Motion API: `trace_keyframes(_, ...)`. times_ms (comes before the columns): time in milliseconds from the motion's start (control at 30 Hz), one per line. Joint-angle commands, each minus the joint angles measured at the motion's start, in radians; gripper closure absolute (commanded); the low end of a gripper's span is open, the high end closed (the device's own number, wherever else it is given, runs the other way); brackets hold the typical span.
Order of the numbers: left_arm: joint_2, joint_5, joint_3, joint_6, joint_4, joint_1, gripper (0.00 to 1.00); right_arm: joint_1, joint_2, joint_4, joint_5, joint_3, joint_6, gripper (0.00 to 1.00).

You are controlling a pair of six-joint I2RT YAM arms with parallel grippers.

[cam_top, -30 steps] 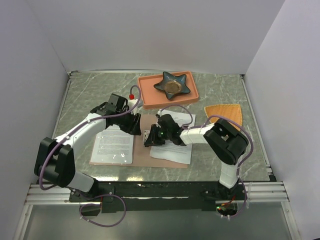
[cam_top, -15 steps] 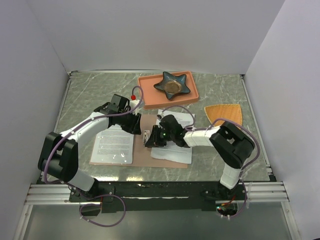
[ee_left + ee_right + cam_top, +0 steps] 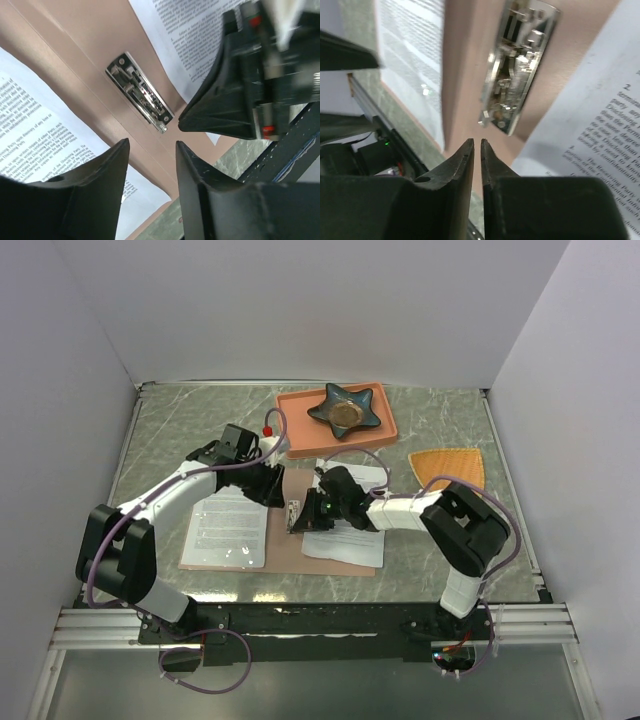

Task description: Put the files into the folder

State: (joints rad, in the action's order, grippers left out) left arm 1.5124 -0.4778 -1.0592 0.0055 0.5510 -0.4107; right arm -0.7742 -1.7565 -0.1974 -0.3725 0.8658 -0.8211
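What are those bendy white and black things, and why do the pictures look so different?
They are two robot arms, each ending in a two-finger gripper. One picture looks down from above; the other two come from wrist cameras. On the grey marble table lies an open pinkish-brown card folder with a silver metal clip in its middle and white printed paper sheets on both halves. Farther back: a salmon-orange tray holding a dark star-shaped dish, and an orange fan-shaped mat. The left gripper is open, the right gripper shut; both are empty.

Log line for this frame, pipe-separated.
left gripper: open, near clip | right gripper: shut, empty, near clip | files: flat on open folder, either side of clip
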Motion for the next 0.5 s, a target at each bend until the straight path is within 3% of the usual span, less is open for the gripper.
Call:
trace_keyframes(0, -0.014, -0.036, -0.051, 0.019, 0.013, 0.001, 0.48, 0.009, -0.035, 0.006, 0.026, 0.025, 0.02, 0.81)
trace_keyframes(200, 0.031, -0.021, -0.032, 0.008, 0.032, 0.0, 0.43, 0.016, -0.077, -0.02, 0.02, 0.03, 0.005, 0.83)
trace_keyframes(467, 0.08, -0.034, -0.028, 0.002, 0.012, -0.004, 0.67, 0.019, -0.106, -0.054, 0.041, 0.012, -0.036, 0.84)
